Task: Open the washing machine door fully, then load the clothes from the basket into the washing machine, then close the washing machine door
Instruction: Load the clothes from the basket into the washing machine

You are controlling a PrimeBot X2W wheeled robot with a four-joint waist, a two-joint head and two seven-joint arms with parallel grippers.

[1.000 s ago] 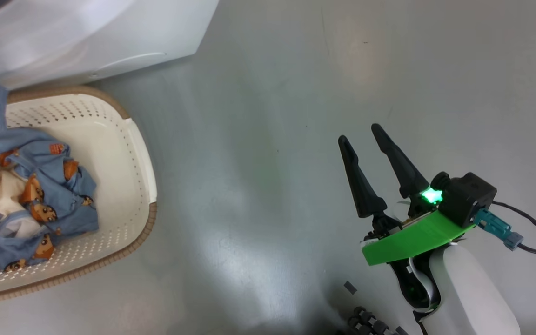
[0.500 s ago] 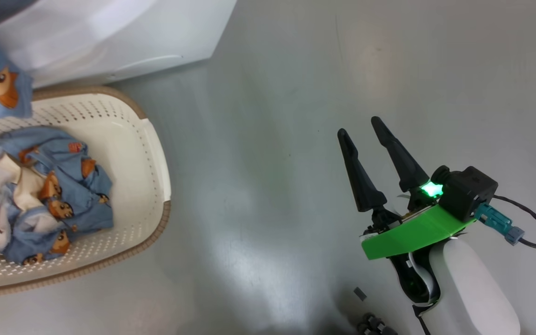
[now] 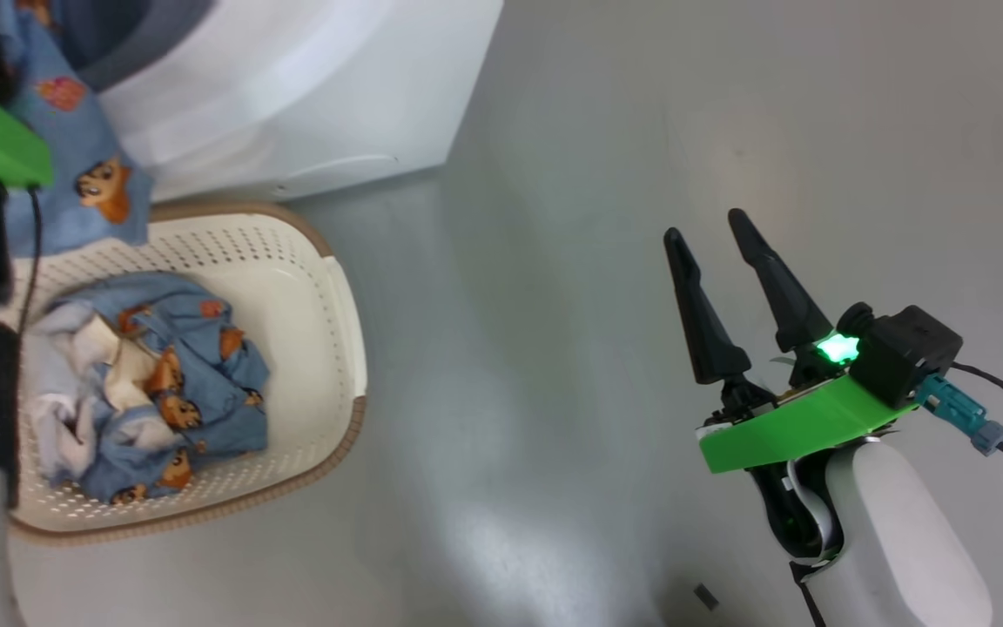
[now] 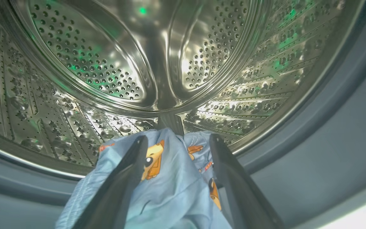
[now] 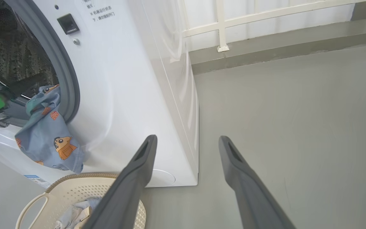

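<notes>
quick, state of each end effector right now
left end effector: open, blue garment lying loose between its jaws
right end effector: open, empty

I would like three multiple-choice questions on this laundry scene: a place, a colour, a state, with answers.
1. Where does the light blue printed garment hang?
A) over the lip of the white front-loading washing machine
B) on a table
C) on a shelf

2. What colour is the woven-look rim of the cream perforated plastic basket?
A) green
B) brown
C) black

3. How is the right claw?
A) shut on cloth
B) shut, empty
C) open, empty

Answers: 1 A, it drapes from the machine's opening; 2 B, a brown band edges it; 3 C, its jaws stand apart, nothing between.
</notes>
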